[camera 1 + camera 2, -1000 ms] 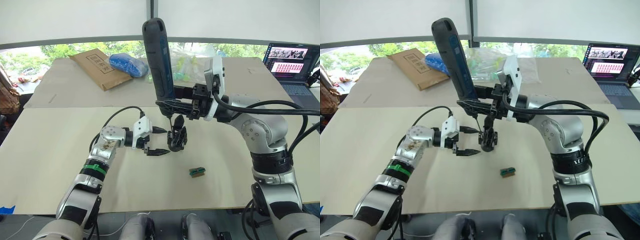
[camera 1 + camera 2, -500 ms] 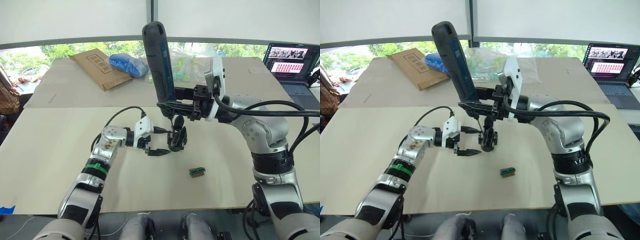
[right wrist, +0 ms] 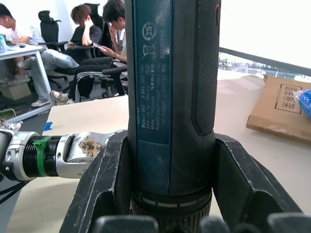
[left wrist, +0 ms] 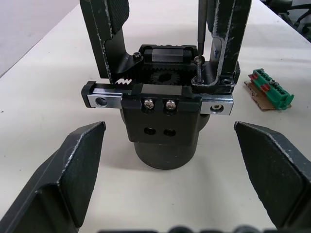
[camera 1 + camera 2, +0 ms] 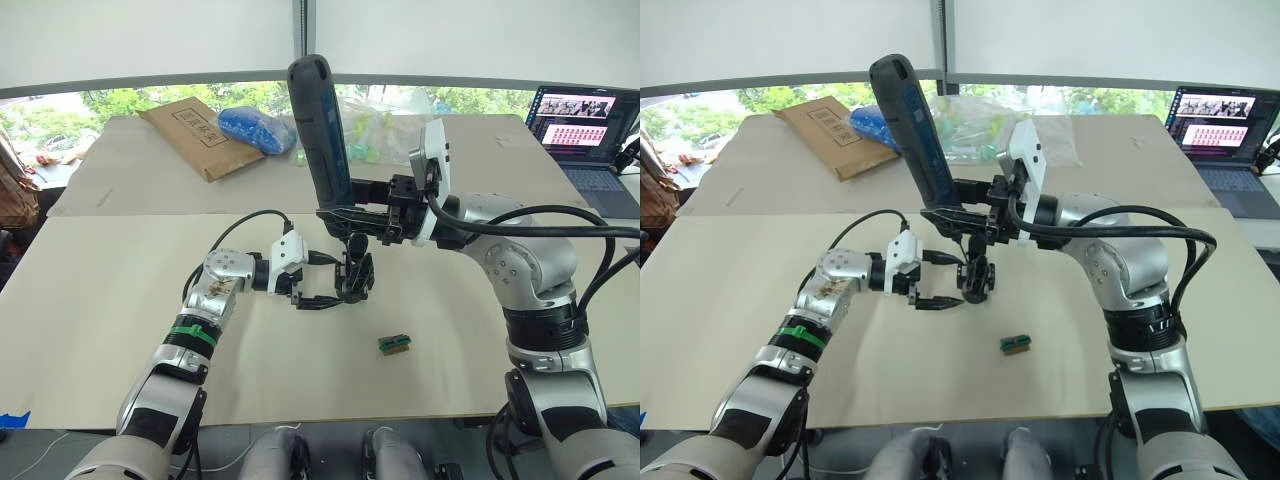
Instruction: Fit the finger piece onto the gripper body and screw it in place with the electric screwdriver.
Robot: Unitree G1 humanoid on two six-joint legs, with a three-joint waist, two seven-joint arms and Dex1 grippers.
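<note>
The gripper body stands upright on the table, seen too as the gripper body. Two black fingers rise from its metal rail. The finger piece is the one beside a raised screw. My right gripper is shut on the electric screwdriver, held nearly upright, and its thin bit rests on that screw. My left gripper is open, with its fingers on either side of the body's round base and a gap on each side.
A small green block lies on the table just right of and nearer than the body. At the back are a cardboard envelope, a blue bag, clear plastic bags and a laptop. People sit at desks beyond.
The right gripper and the screwdriver have come down a little toward the gripper body. The left gripper has edged slightly closer to the body, still open.
</note>
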